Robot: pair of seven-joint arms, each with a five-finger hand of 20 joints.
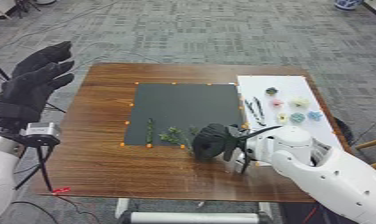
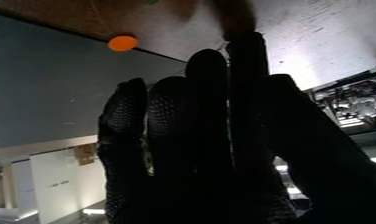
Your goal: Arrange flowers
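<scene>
The left hand (image 1: 38, 72) is raised beyond the table's left edge, fingers loosely extended and holding nothing, presumably parked there so the other arm has room. On the brown table (image 1: 104, 110) lies the dark mat (image 1: 186, 102), which seems meant as the backdrop for the arrangement. Near its left corner a narrow green stem (image 1: 150, 131) lies pointing from near to far; to its right is a leafy sprig (image 1: 171, 136) by the near edge. Greenery probably goes down first, as a base for the blooms.

The right hand (image 1: 213, 141) is low at the mat's near right corner, beside another bit of greenery (image 1: 192, 131). Its fingers look curled and close together; I cannot tell whether they touch or hold any of it. Setting or straightening that piece looks like the step in hand.

Farther right, on the white sheet (image 1: 295, 85), two slender dark pieces (image 1: 254, 110) lie left of the pink flower (image 1: 277, 103), cream flower (image 1: 299, 102) and blue flower (image 1: 314, 115), spaced apart, likely for easy picking.
</scene>
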